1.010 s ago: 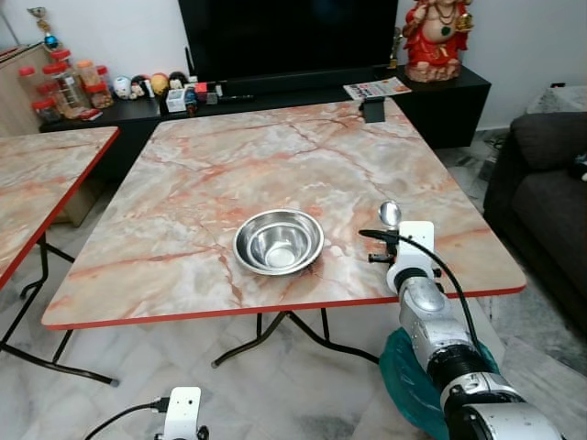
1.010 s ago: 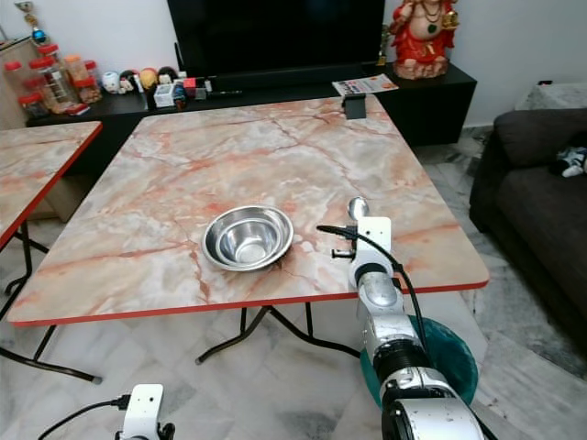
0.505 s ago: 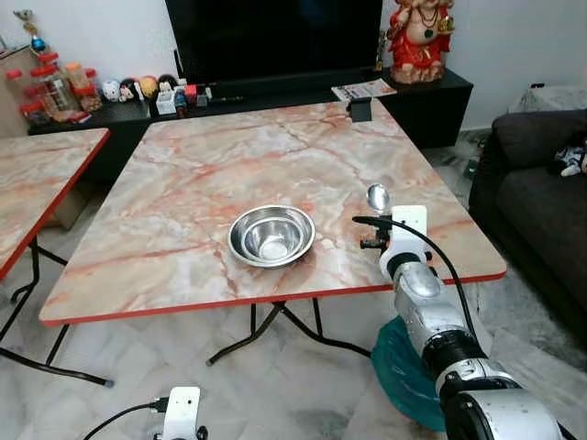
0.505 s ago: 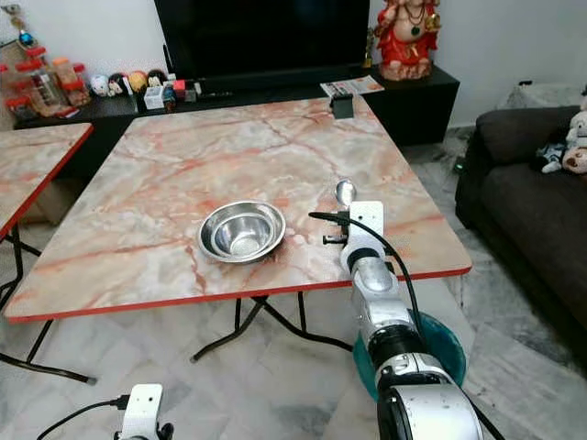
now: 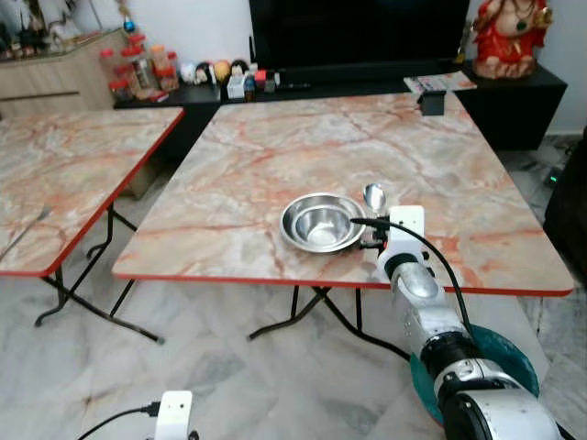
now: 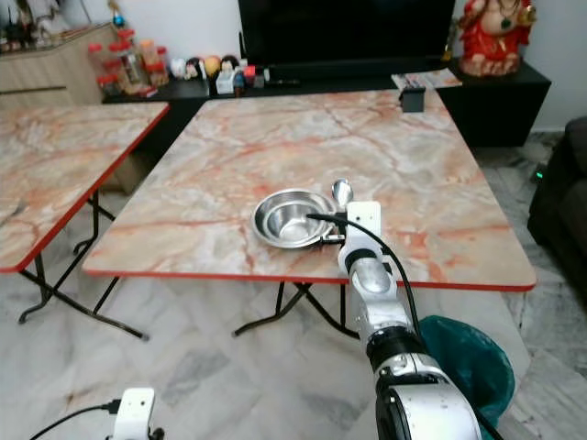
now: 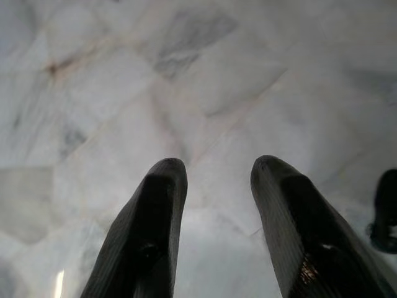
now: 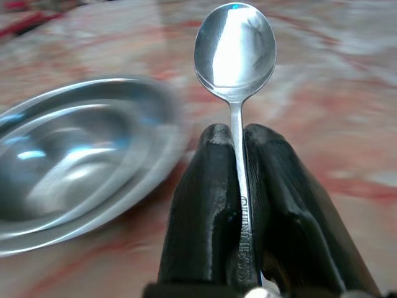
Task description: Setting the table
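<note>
Right wrist view shows the spoon (image 8: 236, 49) pinched by its handle between the two fingers (image 8: 205, 205) of the right end effector (image 5: 373, 223), bowl end pointing away. It hangs over the desk (image 5: 275, 156), just right of the steel bowl (image 5: 321, 223), which already sits near the desk's near edge. So the bowl looks placed and the spoon not yet laid down; setting it beside the bowl seems to be what is left, as far as can be judged. Left end effector (image 7: 217, 205) hangs low over the marble floor (image 7: 124, 93), fingers apart and empty.
</note>
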You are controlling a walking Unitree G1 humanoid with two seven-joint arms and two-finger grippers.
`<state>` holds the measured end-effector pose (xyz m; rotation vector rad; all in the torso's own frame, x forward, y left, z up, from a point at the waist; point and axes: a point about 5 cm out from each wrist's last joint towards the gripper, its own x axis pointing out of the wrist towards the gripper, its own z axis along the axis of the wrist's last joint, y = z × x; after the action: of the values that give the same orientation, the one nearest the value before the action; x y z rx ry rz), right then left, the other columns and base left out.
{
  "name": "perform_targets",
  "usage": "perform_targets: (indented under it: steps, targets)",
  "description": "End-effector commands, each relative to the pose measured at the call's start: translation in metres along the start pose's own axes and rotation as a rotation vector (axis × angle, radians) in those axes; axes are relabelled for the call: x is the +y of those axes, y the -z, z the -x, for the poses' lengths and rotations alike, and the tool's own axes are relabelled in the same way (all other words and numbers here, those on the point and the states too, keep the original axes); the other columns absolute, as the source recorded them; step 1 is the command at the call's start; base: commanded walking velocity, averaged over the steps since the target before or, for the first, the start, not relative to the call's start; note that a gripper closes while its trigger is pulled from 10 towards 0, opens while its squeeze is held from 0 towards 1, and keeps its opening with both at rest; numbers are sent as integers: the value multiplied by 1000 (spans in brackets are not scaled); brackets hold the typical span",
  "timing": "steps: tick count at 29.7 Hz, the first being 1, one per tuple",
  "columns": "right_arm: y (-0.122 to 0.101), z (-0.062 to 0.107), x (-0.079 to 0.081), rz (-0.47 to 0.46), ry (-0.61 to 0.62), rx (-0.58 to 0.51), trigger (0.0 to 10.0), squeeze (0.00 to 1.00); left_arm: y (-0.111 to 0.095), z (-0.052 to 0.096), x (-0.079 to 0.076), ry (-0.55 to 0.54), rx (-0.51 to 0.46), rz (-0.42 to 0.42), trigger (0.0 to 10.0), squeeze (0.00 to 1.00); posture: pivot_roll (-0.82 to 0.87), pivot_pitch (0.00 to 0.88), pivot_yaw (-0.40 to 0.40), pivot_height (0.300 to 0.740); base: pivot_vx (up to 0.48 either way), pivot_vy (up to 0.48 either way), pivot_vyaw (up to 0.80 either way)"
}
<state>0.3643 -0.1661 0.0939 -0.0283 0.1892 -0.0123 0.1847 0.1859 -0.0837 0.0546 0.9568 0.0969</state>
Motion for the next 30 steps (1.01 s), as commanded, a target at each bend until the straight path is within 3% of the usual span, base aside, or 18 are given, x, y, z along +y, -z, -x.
perform_targets:
  steps: [1, 17, 30]
  targets:
    - [-8, -2, 5, -18, -4, -24, 10000, 0, -3, 0, 6, -16, -7, -7, 10000, 0, -56, 0, 98, 740, 330, 0, 0]
    - [-6, -2, 2, -27, 37, -14, 10000, 0, -3, 0, 5, -9, -7, -1, 10000, 0, -51, 0, 94, 740, 327, 0, 0]
    - [3, 3, -1, -8, 82, 22, 10000, 0, -2, 0, 3, 10, -8, 8, 10000, 0, -50, 2, 93, 740, 0, 0, 0]
